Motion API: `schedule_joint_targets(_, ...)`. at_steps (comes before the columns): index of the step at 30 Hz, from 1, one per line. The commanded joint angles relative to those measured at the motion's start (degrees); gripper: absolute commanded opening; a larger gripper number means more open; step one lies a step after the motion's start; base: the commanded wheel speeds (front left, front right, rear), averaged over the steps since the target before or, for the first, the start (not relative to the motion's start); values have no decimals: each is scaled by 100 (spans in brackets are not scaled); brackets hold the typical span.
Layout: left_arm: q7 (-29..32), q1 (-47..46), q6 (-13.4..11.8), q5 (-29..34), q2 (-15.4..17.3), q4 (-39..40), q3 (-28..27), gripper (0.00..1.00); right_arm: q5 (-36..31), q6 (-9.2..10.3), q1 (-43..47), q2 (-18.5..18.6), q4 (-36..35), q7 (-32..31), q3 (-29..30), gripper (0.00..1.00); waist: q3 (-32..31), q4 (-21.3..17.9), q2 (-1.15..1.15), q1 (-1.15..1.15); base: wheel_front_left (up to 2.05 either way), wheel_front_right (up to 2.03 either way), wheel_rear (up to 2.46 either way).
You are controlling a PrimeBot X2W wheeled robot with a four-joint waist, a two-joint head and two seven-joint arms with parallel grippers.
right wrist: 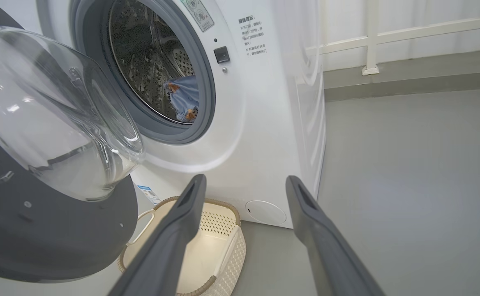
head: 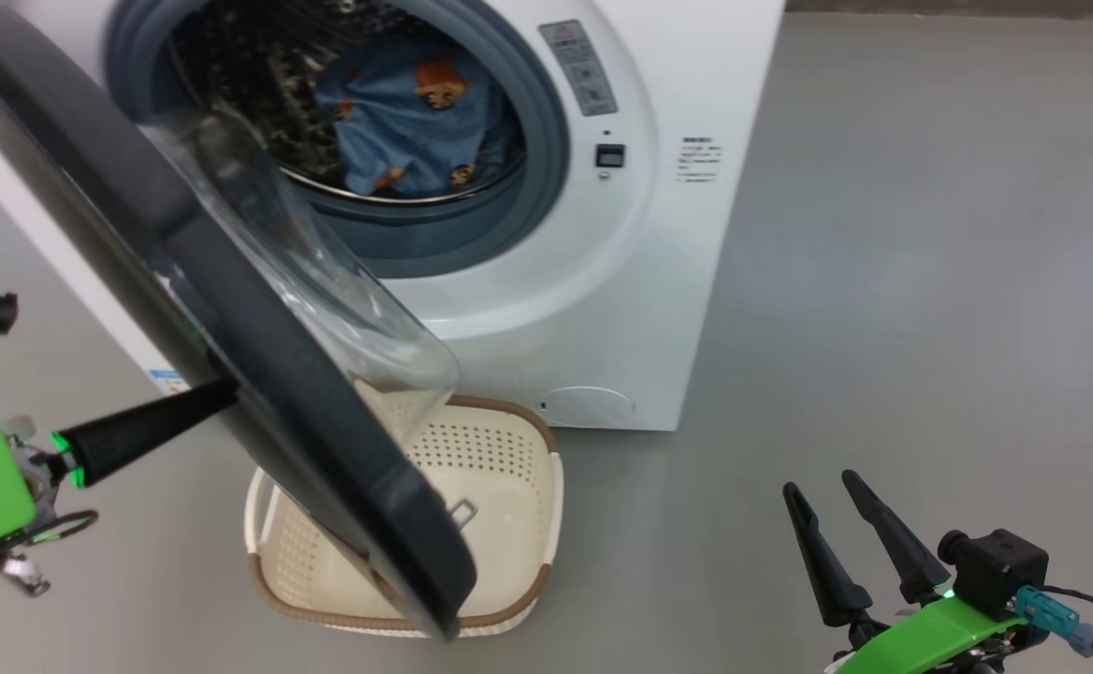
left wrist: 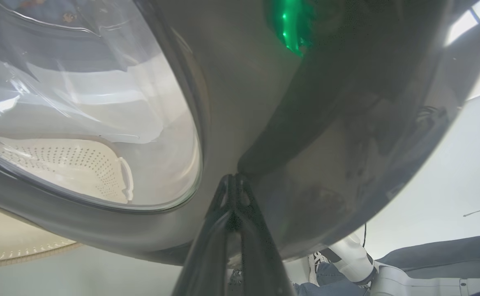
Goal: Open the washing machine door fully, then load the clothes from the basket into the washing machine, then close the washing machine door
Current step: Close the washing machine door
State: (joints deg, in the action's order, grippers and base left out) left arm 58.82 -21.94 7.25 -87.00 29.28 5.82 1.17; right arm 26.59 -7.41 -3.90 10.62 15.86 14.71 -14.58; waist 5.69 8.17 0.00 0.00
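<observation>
One half-open door (head: 256, 356) (bowl (head: 322, 271) facing drum (head: 247, 94))

One washing machine (head: 677, 281), one door (head: 256, 328), one basket (head: 518, 468), one bundle of clothes (head: 406, 122), four fingers (head: 823, 554)

A smooth, evenly lit grey floor (head: 930, 281) meets a darker grey skirting band (right wrist: 412, 80) beneath a white wall (right wrist: 437, 10) carrying a white horizontal rail (right wrist: 429, 31).
</observation>
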Motion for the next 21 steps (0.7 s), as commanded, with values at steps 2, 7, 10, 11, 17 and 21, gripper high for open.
schedule_joint_targets(2, -143, -501, 24, 97, 112, 144, -164, 0, -35, -8, -126, -22, -158, 29, -59, 100, 89, -342, 0, 0, 0, 0, 0)
schedule_joint_targets(7, -463, -791, 24, 283, -57, -102, -45, 0, -41, -8, -136, -63, -175, 29, -18, 100, 122, -634, 0, 0, 0, 0, 0)
schedule_joint_targets(10, -541, -875, 24, 345, -70, -202, 1, 0, -43, -8, -148, -72, -182, 29, -5, 100, 140, -720, 0, 0, 0, 0, 0)
schedule_joint_targets(11, -592, -939, 24, 374, -75, -272, 52, 0, -40, -8, -156, -77, -185, 29, 15, 100, 154, -791, 0, 0, 0, 0, 0)
schedule_joint_targets(17, -685, -1014, 24, 384, -50, -349, 144, 0, -47, -8, -146, -85, -202, 29, 77, 100, 186, -849, 0, 0, 0, 0, 0)
schedule_joint_targets(21, -759, -937, 24, 382, 23, -367, 177, 0, -59, -8, -126, -99, -203, 29, 125, 100, 184, -812, 0, 0, 0, 0, 0)
